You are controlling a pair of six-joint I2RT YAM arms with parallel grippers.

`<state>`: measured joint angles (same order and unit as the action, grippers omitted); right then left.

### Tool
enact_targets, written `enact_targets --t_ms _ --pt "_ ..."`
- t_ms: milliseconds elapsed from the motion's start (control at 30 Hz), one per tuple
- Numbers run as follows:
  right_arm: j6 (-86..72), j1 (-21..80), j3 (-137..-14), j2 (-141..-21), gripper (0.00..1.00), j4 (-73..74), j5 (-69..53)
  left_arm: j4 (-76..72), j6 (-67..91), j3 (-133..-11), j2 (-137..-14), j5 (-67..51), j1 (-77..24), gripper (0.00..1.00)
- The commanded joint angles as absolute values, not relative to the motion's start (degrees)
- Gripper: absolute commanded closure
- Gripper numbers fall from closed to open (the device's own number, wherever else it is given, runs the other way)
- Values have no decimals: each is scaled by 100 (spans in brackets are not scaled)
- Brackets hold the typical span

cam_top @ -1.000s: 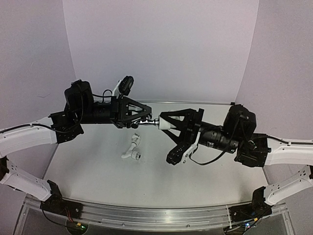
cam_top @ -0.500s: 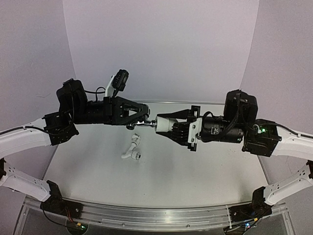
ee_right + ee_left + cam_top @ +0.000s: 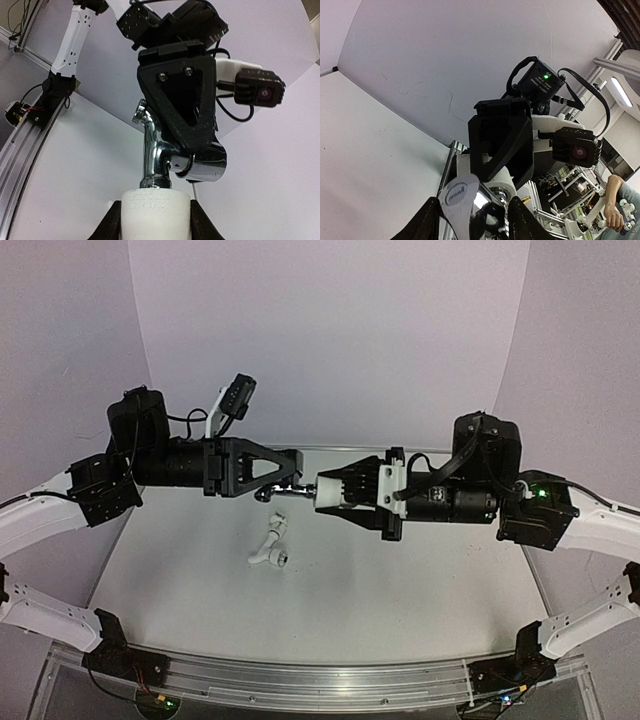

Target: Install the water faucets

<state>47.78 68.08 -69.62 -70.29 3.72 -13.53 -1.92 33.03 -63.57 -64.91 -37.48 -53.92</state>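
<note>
Nearest, on the table (image 3: 400, 590): a white bent pipe (image 3: 268, 545) lies loose, at about 7 o'clock from the work and well apart from both arms. It is not the piece in hand.

Above the table, in mid-air at the centre of the top view: the chrome tap (image 3: 150, 150) sits end-on in the short white fitting (image 3: 156, 207), stem at the fitting's mouth. How far the thread has gone in cannot be told.

Right gripper (image 3: 156, 222) reaches in from 3 o'clock, narrow, clamped on the fitting's barrel with a finger on each side. Left gripper (image 3: 474, 220) reaches in from 9 o'clock, jaws part-way and straddling the tap's body. Whether they press on it cannot be told.

Handling, as judged:
- The tap is small, dense, rigid and polished, so it is likely to slip or spin under smooth pads.
- The best hold looks to be across the stubby body, not the thin curved neck.
- The fitting is light, stiff, matte plastic and should grip well.
- Its thread is the weak point if the tap enters skewed, so the axes want lining up before any twist.

Farthest, at 12 o'clock: plain pale back wall (image 3: 330, 340).
</note>
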Motion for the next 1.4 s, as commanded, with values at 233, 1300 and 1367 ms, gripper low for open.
enact_targets --t_ms 233,1300,1367 --pt "5394 6715 -7210 -6885 100 -162 -727 534 2954 -6783 -6474 -4095 -5381 43" --pt "9136 6776 -5940 -6653 100 -1109 -602 -484 4160 -6786 -7085 -4171 -5388 44" --pt "9168 6776 -5928 -6652 100 -1126 -598 -549 4166 -6776 -7097 -4231 -5389 46"
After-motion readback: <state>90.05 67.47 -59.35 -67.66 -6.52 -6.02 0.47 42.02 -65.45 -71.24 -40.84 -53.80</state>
